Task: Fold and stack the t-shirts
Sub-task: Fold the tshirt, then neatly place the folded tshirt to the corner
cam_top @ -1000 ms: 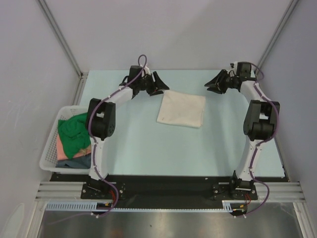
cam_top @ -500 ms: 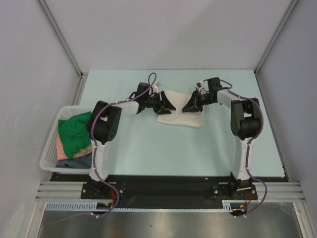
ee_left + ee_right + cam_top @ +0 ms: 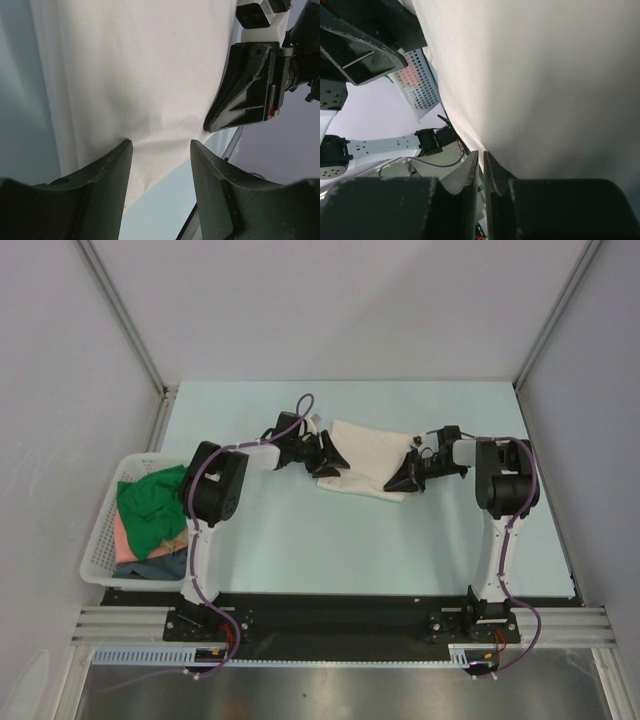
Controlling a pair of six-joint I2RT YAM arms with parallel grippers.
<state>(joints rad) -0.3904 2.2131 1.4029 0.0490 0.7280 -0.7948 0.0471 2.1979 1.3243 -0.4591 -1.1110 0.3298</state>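
Both arms have come down and nearer the bases over the last second and now reach inward, low over the pale green top. The left arm (image 3: 210, 485) stretches between the basket and the cloth, and the right arm (image 3: 505, 480) is bent in from the right edge.

The cream t-shirt (image 3: 370, 455) lies folded into a rough rectangle at the middle of the far half. Its longer side runs across the table, skewed so the right end sits a little nearer the bases, and its outline looks more pulled out of square than before.

The white lattice basket (image 3: 103, 525) stands at the left edge, well apart, and holds a green t-shirt (image 3: 150, 505) on top of a pink t-shirt (image 3: 125, 545) and a dark blue t-shirt (image 3: 160, 567).

The left gripper (image 3: 335, 458) meets the shirt's left edge with its fingers spread and cloth puckered between the tips. The right gripper (image 3: 403, 481) has slid to the near right corner, its fingers now pinched almost together on the hem. It shows opposite in the left wrist view.
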